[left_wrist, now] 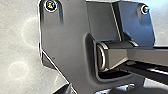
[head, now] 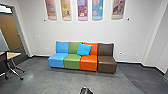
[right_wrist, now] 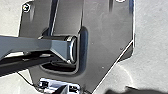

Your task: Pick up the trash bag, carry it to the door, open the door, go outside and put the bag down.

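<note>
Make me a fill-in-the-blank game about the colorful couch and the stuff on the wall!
The pillow lying on the couch is colored ____.
Going from the picture's left, the couch's seats are blue, green, ____ and brown.
Count them all, and the couch has ____ seats.
The long panels on the wall above the couch number ____.

Missing words: blue; orange; four; five
</note>
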